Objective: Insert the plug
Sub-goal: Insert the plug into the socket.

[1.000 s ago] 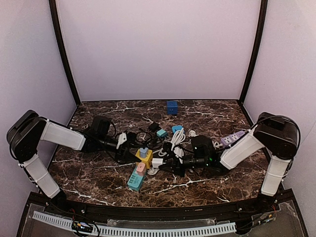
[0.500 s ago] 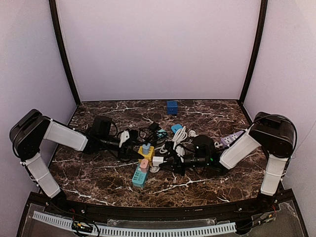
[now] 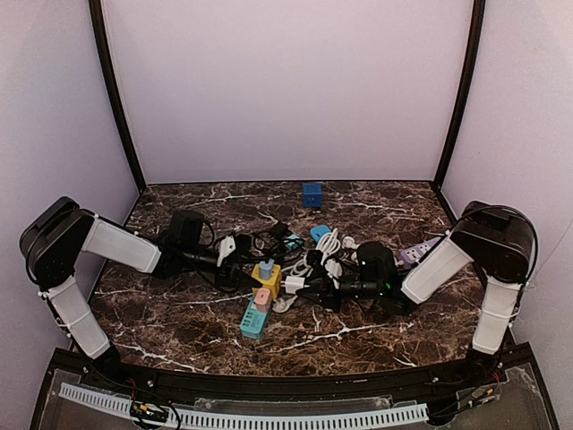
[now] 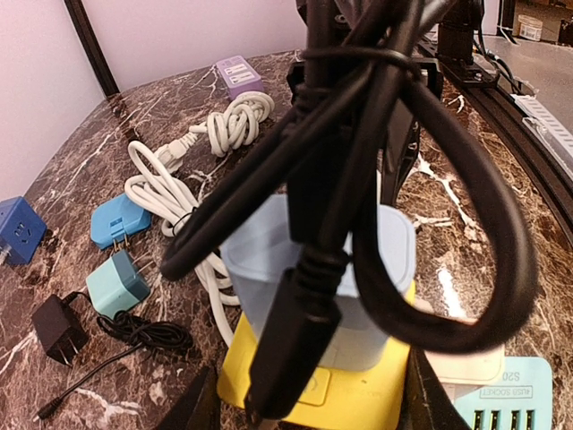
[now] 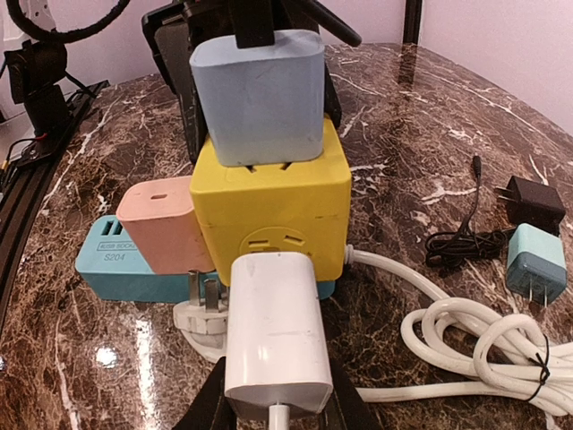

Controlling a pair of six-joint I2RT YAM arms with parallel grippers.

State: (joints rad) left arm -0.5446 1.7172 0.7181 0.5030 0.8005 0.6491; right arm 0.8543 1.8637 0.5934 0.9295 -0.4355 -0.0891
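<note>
Plug (image 5: 273,331) | right gripper (image 5: 276,399) clamps it, left gripper (image 4: 309,405) clamps cube (image 5: 269,193) | line it square with socket (image 5: 267,240), push straight

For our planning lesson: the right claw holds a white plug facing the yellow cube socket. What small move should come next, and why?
Probably ease the right claw forward, pressing the white plug into the yellow cube socket: its outlet faces the plug, close and roughly aligned, and the left claw seems to brace it.
</note>
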